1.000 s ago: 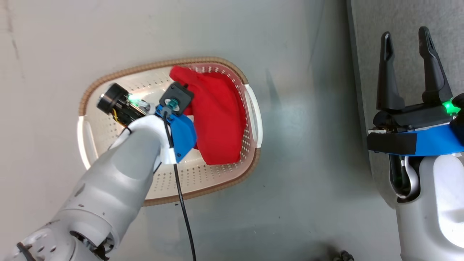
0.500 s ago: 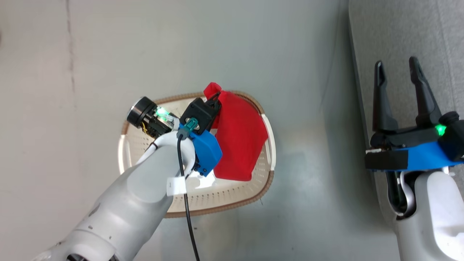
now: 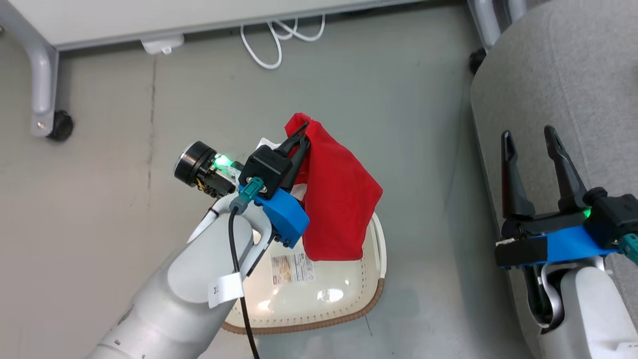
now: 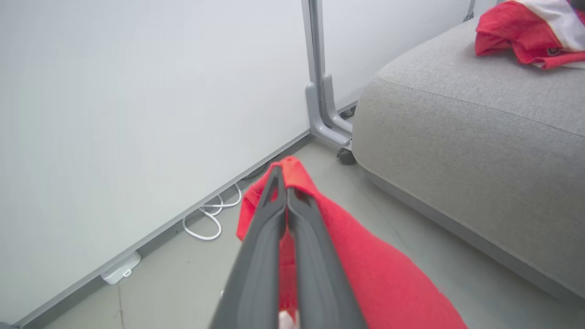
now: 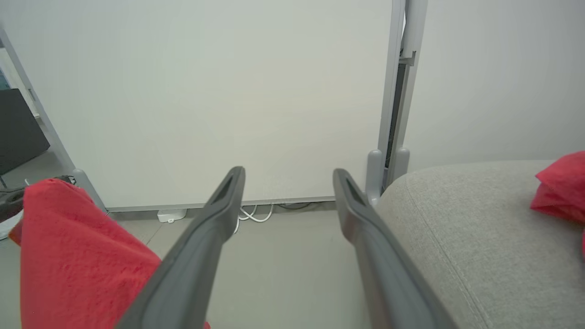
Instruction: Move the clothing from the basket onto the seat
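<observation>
Roughly past the halfway mark, judging by how things lie. Already counted as done: a red garment with a white stripe (image 4: 525, 34), lying in a heap on top of the seat (image 3: 573, 75), towards its far end. Now in transit: a red garment (image 3: 339, 209), pinched by an upper fold between the pressed-together fingers of the left gripper (image 3: 298, 139). Hangs free in the air to the left of the seat, well short of it and touching neither the cushion nor anything else. Directly beneath, on the floor (image 3: 423, 124) beside the seat: the basket (image 3: 329, 279). Looking down into it, just a cream bottom and a paper label (image 3: 291, 267), no further red cloth. Hard to be certain, though, with the left forearm (image 3: 199, 269) and the hanging cloth covering part of the inside.

As for the right gripper (image 3: 528, 133): spread wide, holding nothing, poised over the near edge of the seat.

Left to do: swing the held garment across the strip of floor towards the seat, bring it over the cushion, then open up and let go, ideally near the striped piece rather than at the rounded edge, where soft cloth could slide off. After that, probably nothing more to fetch.
</observation>
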Robot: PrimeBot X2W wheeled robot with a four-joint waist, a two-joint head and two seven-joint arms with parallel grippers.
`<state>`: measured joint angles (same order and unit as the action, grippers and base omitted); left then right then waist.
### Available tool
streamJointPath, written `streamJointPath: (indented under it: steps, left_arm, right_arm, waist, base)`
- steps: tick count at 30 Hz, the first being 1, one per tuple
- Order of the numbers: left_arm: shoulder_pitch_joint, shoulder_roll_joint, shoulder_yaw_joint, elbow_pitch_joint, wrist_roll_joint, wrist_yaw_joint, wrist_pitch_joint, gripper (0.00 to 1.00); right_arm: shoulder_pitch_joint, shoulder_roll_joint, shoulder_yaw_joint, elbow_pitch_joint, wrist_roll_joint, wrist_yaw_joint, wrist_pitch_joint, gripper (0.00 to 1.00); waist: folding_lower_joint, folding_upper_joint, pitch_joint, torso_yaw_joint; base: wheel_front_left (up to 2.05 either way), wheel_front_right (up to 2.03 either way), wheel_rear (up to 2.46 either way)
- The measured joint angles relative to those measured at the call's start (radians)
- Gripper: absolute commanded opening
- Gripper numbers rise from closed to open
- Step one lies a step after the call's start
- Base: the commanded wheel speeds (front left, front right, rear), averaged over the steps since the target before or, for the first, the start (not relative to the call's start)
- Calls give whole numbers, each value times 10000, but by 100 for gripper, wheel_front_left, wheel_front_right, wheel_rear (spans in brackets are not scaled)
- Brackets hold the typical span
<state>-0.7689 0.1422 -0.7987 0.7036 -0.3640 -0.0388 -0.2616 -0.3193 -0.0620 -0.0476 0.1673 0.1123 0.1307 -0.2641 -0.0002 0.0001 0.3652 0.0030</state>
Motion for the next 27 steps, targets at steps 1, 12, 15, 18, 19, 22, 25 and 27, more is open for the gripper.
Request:
streamJointPath:
  steps: [1, 12, 15, 18, 19, 22, 25, 27]
  left_arm:
    - [53, -2, 105, -123, 92, -2, 0, 0]
    - [124, -148, 855, -1120, 667, -236, 0, 0]
    - [74, -207, 953, -1277, 759, -311, 0, 0]
    - [23, -247, 993, -1425, 848, -385, 0, 0]
    - [18, -263, 1001, -1471, 859, -405, 2, 0]
    - [14, -309, 999, -1590, 924, -426, 0, 0]
    - [-11, -313, 999, -1611, 930, -495, 0, 0]
    - [-12, -313, 995, -1613, 943, -499, 0, 0]
  right_arm:
    - [48, 2, 0, 17, 13, 0, 0, 100]
    - [684, 50, 2, 240, 123, 0, 0, 100]
    - [824, 67, 8, 305, 142, 0, 0, 100]
    - [934, 79, 0, 349, 224, 0, 0, 100]
    - [994, 84, 0, 362, 230, 0, 0, 100]
    - [1116, 94, -31, 380, 276, 0, 0, 100]
    - [1244, 98, -56, 385, 318, 0, 0, 100]
    - [1254, 100, -54, 385, 405, 0, 0, 100]
  waist:
    - [0, 0, -154, 13]
    - [0, 0, -1546, 22]
    - [1, 0, -1838, -12]
    - [1, 1, -2104, -47]
    - [0, 0, -2182, -57]
    - [1, 0, -2388, -77]
    - [1, 0, -2513, -85]
    - [1, 0, -2555, -84]
  base:
    - [0, 0, 0]
    - [0, 0, 0]
    - [0, 0, 0]
    - [0, 0, 0]
    - [0, 0, 0]
    - [0, 0, 0]
    - [0, 0, 0]
    - [0, 0, 0]
